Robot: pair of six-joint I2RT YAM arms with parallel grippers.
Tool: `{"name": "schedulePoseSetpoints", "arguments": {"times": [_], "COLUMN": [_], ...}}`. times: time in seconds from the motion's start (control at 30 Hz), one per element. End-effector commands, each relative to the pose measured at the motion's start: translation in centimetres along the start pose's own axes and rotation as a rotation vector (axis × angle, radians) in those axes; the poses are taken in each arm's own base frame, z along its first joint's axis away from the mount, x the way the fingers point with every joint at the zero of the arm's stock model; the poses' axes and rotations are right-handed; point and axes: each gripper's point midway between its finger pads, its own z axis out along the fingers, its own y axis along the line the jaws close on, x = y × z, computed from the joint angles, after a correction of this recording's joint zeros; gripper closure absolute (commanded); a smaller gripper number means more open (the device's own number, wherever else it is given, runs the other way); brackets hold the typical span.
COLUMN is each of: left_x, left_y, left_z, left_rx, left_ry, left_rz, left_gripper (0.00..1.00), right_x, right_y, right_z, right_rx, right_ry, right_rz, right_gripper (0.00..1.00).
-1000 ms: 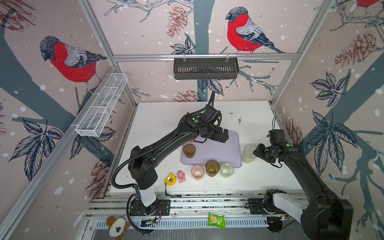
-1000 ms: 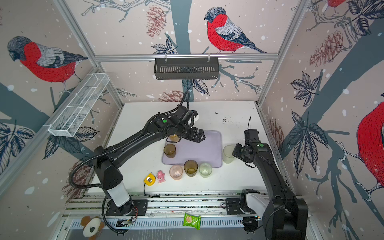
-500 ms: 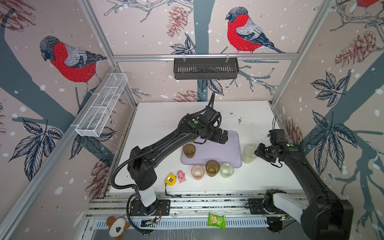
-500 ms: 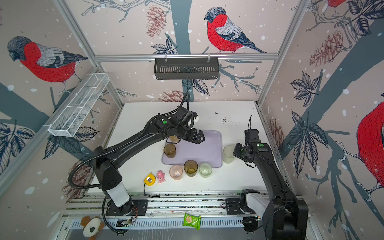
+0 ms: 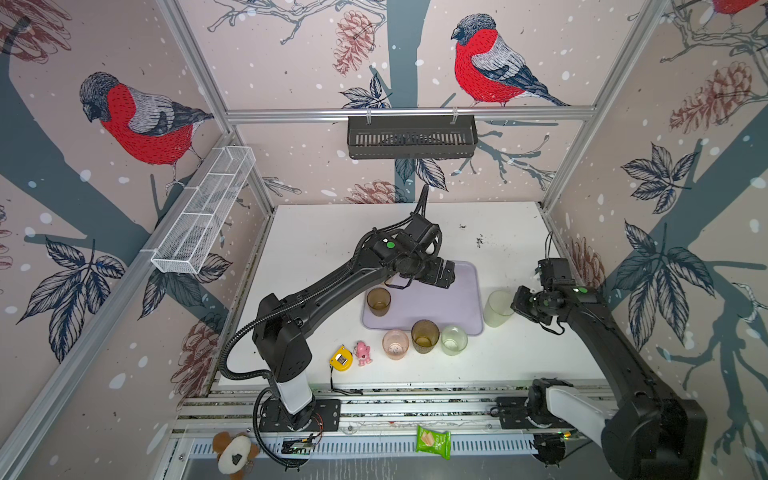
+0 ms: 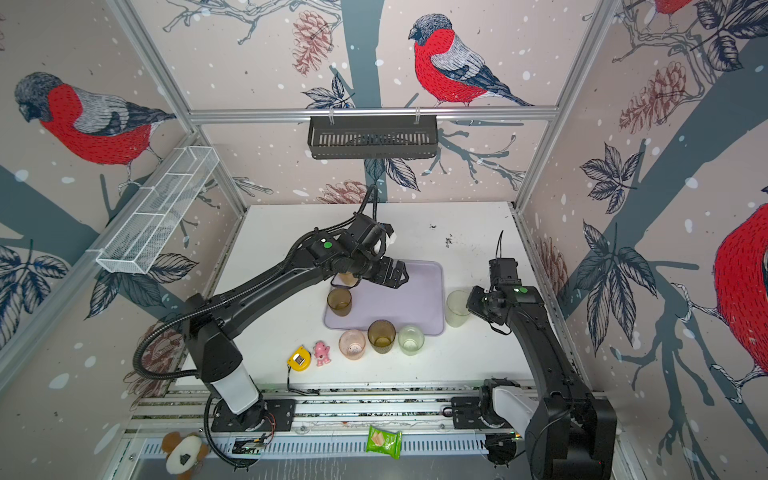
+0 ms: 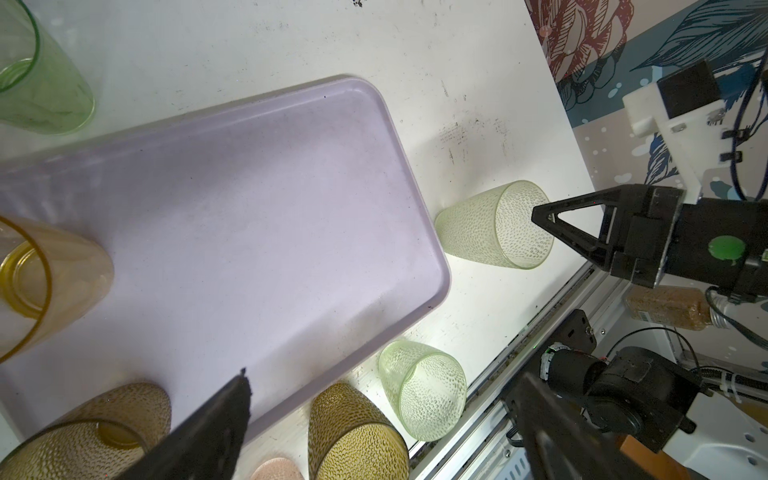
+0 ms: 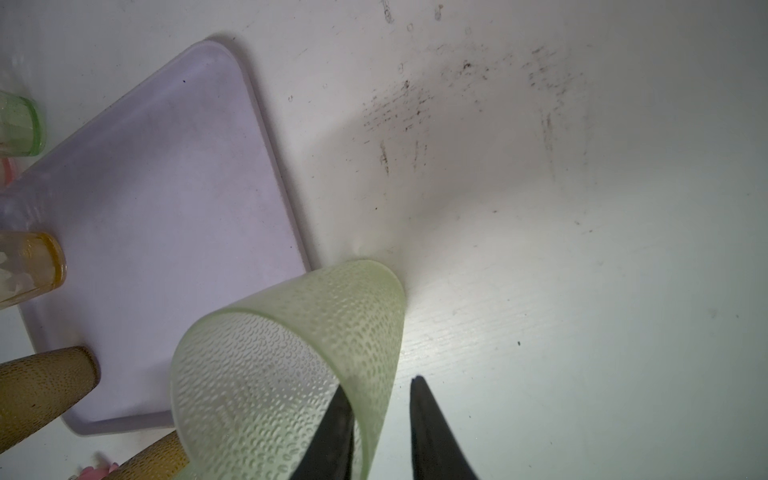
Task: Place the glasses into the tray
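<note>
White table (image 5: 316, 249): tray (image 5: 457, 307) mid-table, brown glass (image 5: 378, 302) on it.
Wide-open left gripper (image 5: 440, 274) hangs empty over tray; right gripper (image 8: 380, 386) part open astride frosted glass (image 5: 496, 308) wall, outer finger clear; glass stands just beside tray.

Bright, even light falls from above onto my white table (image 5: 316, 249). Both top views are sharp, though the walls bow toward the frame edges. Beside the tray (image 8: 166, 208), a soft grey shadow lies just beyond the frosted glass (image 8: 291, 365), and farther from the tray the table glares pale. My right gripper (image 8: 378, 384) looks dark and blurred. The amber glass (image 7: 50, 282) on the tray shows a clear rim.
</note>
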Motion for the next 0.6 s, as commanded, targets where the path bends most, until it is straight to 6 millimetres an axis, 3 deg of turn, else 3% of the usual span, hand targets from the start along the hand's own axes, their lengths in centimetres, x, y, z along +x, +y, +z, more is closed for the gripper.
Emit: {"name": "schedulePoseSetpoints", "arguments": {"times": [0.0,0.57], "left_x": [-0.80,-0.52], "left_y": [-0.41,0.03], "left_z": [-0.29,0.21], "left_rx": [0.007,-0.001], "left_ry": [-0.037,-0.036], "left_rz": [0.004,-0.004], "left_gripper": [0.01,0.01], "right_x": [-0.42,-0.32], "right_y": [-0.05,-0.14], "right_z": [-0.07,0.15], "right_rx": [0.006,0.009], "right_ry": [-0.016,-0.011], "right_rz": [-0.017,-0.020], "right_gripper": [0.77,0.85]}}
